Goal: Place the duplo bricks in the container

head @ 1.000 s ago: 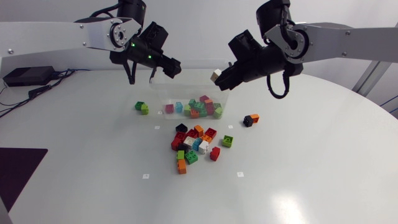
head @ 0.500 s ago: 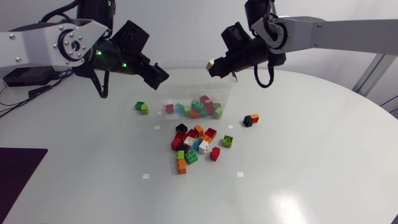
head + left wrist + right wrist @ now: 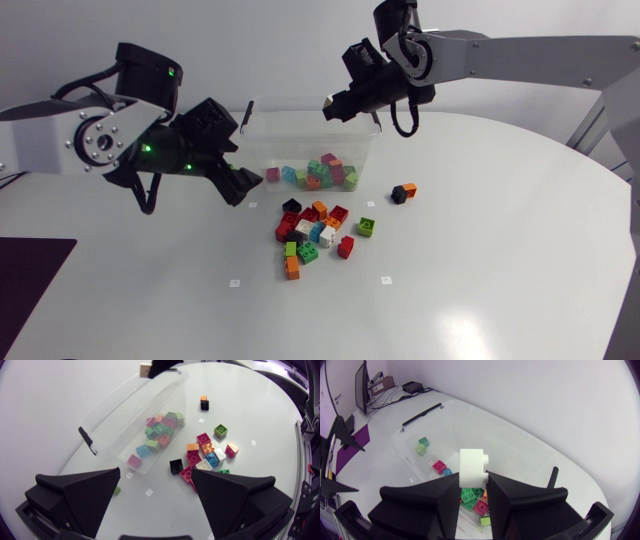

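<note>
- Container [image 3: 262, 130]: clear tub, several bricks already inside
- Loose bricks [image 3: 312, 235]: heap on the table just in front of the container
- Left gripper [image 3: 240, 187]: fingers spread wide, empty, off the container's left front corner
- Right gripper [image 3: 338, 105]: pinching a white brick [image 3: 471, 467] above the container's opening, short of the far rim
- Risk: let go too near the rim, the brick may clip it and bounce outside

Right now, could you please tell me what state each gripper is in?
Left gripper: open, holding nothing.
Right gripper: shut on a white duplo brick.
</note>
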Available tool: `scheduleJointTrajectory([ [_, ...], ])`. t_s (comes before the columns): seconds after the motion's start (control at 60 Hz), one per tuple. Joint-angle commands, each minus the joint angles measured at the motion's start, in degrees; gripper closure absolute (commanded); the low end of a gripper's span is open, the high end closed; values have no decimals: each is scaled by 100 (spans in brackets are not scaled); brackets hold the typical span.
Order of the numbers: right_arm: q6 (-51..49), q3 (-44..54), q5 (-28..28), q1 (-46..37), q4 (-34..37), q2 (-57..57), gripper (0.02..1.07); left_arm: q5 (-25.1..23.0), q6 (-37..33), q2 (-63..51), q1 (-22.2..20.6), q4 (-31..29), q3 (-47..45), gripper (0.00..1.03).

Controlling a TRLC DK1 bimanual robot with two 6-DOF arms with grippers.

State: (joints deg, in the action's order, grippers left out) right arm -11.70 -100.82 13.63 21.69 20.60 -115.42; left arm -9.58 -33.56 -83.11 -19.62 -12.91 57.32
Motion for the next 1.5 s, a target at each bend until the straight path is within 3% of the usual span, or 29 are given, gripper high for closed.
scheduleJointTrajectory([
  [0.0, 195, -193, -80, 46, -21, -183, 64, -35, -265, 85, -157, 69, -335, 5],
  [0.083, 212, -167, -115, 28, -21, -122, 13, -44, -406, 32, -288, 130, -529, 5],
  [0.117, 212, -149, -115, 19, -21, -69, 7, -52, -450, -3, -323, 166, -573, 5],
  [0.45, 204, 545, -106, -113, -21, 924, 7, -52, -634, -768, -359, 280, -643, 5],
  [0.717, 195, 1521, -71, -359, -144, 1751, 7, 387, -555, -1418, -517, 588, -643, 6],
  [1.483, 168, 3824, 184, -1053, -654, 3218, 7, 589, 456, -2420, -737, 755, 157, 6],
])
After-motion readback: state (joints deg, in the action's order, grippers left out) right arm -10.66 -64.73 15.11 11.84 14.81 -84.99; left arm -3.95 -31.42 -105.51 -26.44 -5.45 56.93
